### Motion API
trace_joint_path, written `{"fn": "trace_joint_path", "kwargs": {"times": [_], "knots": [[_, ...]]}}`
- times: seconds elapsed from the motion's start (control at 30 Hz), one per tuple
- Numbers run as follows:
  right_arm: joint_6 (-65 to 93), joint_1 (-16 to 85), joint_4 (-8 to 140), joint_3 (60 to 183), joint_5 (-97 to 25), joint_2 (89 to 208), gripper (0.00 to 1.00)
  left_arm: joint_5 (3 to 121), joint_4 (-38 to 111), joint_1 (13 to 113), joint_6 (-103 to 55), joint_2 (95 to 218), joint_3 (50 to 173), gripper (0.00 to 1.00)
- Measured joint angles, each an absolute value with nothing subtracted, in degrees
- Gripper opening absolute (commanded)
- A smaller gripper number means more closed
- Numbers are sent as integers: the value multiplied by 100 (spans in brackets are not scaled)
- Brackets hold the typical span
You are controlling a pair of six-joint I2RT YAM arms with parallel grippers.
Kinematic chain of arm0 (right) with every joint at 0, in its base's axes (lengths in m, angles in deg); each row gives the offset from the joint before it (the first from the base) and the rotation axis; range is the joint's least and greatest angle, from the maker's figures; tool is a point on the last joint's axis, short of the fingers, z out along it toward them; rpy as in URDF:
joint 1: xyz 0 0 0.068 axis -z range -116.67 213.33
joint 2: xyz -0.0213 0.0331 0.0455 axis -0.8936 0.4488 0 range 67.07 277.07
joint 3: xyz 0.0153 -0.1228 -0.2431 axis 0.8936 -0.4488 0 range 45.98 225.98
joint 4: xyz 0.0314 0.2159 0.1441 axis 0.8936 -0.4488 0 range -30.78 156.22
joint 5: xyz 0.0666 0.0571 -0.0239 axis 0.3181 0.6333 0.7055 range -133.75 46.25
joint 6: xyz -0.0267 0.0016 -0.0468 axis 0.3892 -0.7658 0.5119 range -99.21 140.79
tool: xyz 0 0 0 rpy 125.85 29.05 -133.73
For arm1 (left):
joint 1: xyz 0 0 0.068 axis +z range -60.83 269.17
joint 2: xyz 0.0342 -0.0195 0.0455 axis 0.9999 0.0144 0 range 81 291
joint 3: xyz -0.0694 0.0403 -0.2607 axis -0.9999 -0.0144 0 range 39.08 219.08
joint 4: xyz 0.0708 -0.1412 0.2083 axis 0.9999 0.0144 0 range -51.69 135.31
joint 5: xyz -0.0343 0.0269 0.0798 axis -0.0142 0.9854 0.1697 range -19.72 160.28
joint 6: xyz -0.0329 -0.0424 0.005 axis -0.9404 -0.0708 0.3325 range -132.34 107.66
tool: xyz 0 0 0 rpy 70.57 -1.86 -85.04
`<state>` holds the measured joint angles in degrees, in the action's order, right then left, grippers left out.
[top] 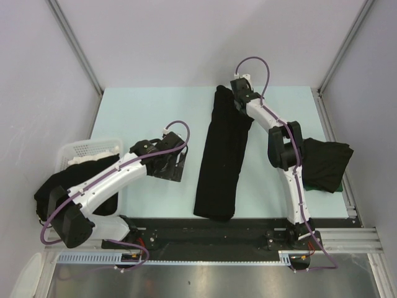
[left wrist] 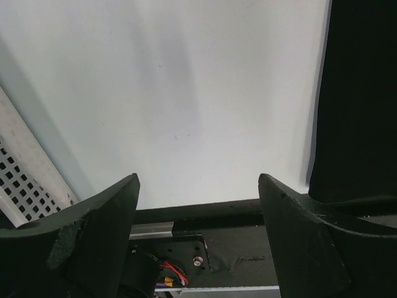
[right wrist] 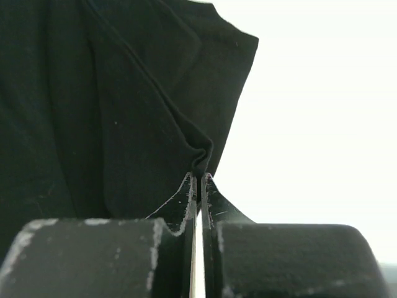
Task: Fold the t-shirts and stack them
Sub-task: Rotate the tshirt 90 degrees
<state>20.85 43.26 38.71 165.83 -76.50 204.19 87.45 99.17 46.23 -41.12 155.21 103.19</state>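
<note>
T-shirt [top: 222, 158]: laid as a long strip down the table's [top: 155, 112] middle.
Right gripper [right wrist: 200, 180]: clamped shut on its far end.
Left gripper [left wrist: 198, 205]: spread wide, empty, over the table's left.
Done: pile [top: 325, 164] at the table's right edge, judged folded.
Left: cross-folds; heaped shirts [top: 53, 186] at the table's left edge.

Bare table [top: 149, 112] open at the far left, folded t-shirt [top: 220, 161] lying lengthwise down the middle, white basket [top: 87, 146] crowding the left edge, shirt heap [top: 325, 162] overhanging the right edge

Two black heaps of t-shirts [top: 220, 161] [top: 325, 161] [top: 44, 191], one t-shirt laid out in a strip, one white basket [top: 77, 149], two robot arms [top: 118, 174] [top: 293, 183]
</note>
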Motion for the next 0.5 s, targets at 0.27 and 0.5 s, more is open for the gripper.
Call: {"fn": "trace_joint_path", "kwargs": {"times": [0.27,0.5], "knots": [[1860,4343,3248,16592,-7873,20421,20,8667,9849,4623,-3917,15657,10321,84],[1718,4363,2715,16751,-8098,20443,51,8590,9722,4623,-3825,15689,10328,85]]}}
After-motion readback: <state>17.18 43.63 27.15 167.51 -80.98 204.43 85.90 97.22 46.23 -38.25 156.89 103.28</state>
